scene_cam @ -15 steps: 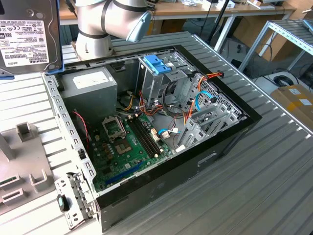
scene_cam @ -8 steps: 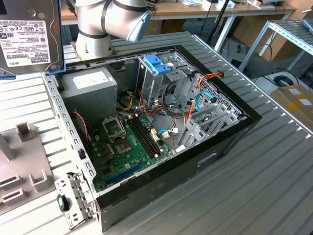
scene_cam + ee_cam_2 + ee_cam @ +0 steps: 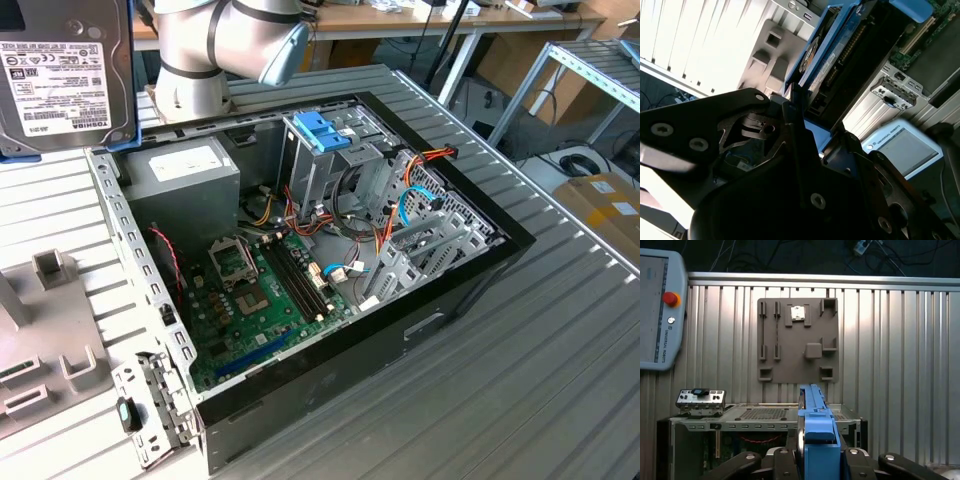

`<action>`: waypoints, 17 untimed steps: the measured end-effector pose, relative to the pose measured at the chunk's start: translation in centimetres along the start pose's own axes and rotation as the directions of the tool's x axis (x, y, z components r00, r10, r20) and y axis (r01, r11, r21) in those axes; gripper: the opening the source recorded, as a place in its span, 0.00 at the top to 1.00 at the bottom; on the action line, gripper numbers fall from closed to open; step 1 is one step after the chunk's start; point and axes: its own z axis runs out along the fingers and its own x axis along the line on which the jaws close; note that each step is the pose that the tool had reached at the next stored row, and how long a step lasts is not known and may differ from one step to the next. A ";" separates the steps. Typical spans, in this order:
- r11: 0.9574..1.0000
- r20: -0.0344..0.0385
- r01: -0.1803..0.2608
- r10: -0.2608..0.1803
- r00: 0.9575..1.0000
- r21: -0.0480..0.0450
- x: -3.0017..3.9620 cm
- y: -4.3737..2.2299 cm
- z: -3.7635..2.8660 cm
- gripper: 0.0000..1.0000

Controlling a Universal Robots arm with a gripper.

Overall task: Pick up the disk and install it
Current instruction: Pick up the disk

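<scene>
The disk (image 3: 62, 70) hangs in the air at the exterior view's upper left, its white-labelled face showing and a blue carrier rail along its lower edge. In the first wrist view the disk (image 3: 816, 427) stands edge-on, with my gripper (image 3: 815, 462) shut on it and black fingers (image 3: 782, 460) on either side. In the second wrist view the disk (image 3: 822, 55) sticks out beyond the black gripper body (image 3: 800, 150). The open computer case (image 3: 470, 270) lies below and to the exterior view's right of the disk. Its metal drive cage (image 3: 335, 160) carries a blue handle (image 3: 322, 130).
The arm (image 3: 225, 40) stands behind the case. Inside lie a motherboard (image 3: 265, 290), a grey power supply (image 3: 185, 170) and loose cables (image 3: 420, 195). A grey fixture plate (image 3: 797, 340) and a teach pendant (image 3: 660, 310) rest on the ribbed metal table (image 3: 560, 380).
</scene>
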 end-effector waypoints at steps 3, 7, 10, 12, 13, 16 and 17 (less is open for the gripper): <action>1.000 0.000 0.000 0.000 1.000 0.000 0.08 -0.12 0.00 0.63; 1.000 0.000 0.000 0.000 1.000 0.000 0.47 -0.15 0.00 0.63; 1.000 0.000 0.000 0.000 1.000 0.000 0.83 -0.16 0.00 0.63; 1.000 0.000 0.000 0.000 1.000 0.000 1.04 -0.16 0.00 0.63; 1.000 0.000 0.000 0.000 1.000 0.000 1.13 -0.17 -0.01 0.63; 1.000 0.000 0.000 0.000 1.000 0.000 1.35 -0.18 -0.01 0.63; 1.000 0.000 0.000 0.000 1.000 0.000 1.45 -0.20 -0.01 0.63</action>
